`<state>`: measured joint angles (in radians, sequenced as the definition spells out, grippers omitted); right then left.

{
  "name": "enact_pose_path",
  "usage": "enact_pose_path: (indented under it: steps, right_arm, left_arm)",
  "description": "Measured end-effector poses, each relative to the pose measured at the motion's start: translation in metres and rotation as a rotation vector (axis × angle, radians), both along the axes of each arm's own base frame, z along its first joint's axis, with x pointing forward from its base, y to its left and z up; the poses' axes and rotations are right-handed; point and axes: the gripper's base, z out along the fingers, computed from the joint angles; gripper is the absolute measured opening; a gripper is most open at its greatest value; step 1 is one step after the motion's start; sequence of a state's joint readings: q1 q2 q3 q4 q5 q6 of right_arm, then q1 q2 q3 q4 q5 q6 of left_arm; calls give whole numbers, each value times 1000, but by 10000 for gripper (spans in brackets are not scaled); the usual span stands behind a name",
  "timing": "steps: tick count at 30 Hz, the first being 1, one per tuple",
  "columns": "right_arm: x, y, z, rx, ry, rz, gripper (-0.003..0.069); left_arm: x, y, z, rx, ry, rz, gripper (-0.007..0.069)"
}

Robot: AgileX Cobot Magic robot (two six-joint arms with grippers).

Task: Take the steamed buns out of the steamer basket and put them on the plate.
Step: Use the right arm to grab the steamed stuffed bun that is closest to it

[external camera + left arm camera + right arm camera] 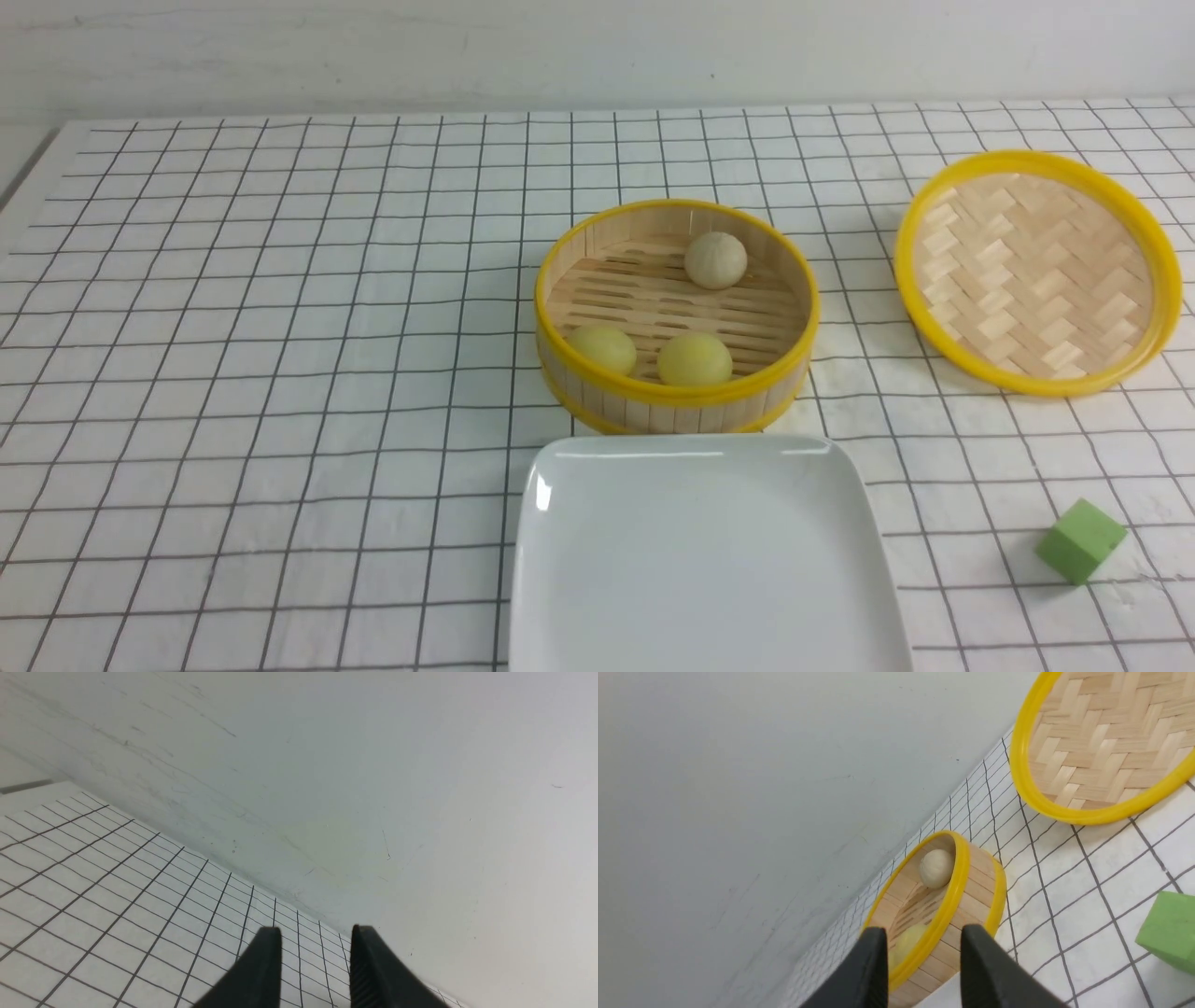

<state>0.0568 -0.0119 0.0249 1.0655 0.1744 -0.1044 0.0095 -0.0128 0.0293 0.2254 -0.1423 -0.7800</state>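
The steamer basket (679,403) stands mid-table with three steamed buns inside: a beige pleated one (716,259) at the back and two pale yellow ones (601,349) (695,359) at the front. Just in front of it lies the white square plate (700,560), with nothing on it. Neither arm shows in the front view. In the left wrist view my left gripper (316,933) is open, over checked cloth and facing the wall. My right gripper (923,933) is open too, off to the side of the basket (973,891), with the beige bun (936,868) and a yellow bun (909,945) beyond its fingertips.
A woven lid (1036,271) with a yellow rim lies at the right, also the lid (1106,742) in the right wrist view. A green cube (1080,539) sits at the front right, near the right gripper. A wall borders the table's far edge.
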Motion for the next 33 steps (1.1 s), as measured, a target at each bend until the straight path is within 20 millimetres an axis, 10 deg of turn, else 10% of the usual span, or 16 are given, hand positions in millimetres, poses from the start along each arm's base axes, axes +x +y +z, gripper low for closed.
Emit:
enact_pose_path:
  steps: [16, 23, 33]
  right_arm:
    - [-15, 12, 50, -400, -201, 124, 242]
    - [-6, 17, 77, -555, -180, 195, 242]
    - [47, 29, 158, -823, -108, 389, 242]
  left_arm:
    - [-2, -2, 9, -166, -96, -71, 241]
    - [-12, -10, 37, -118, -297, -162, 241]
    - [0, -1, 111, 256, -97, 56, 241]
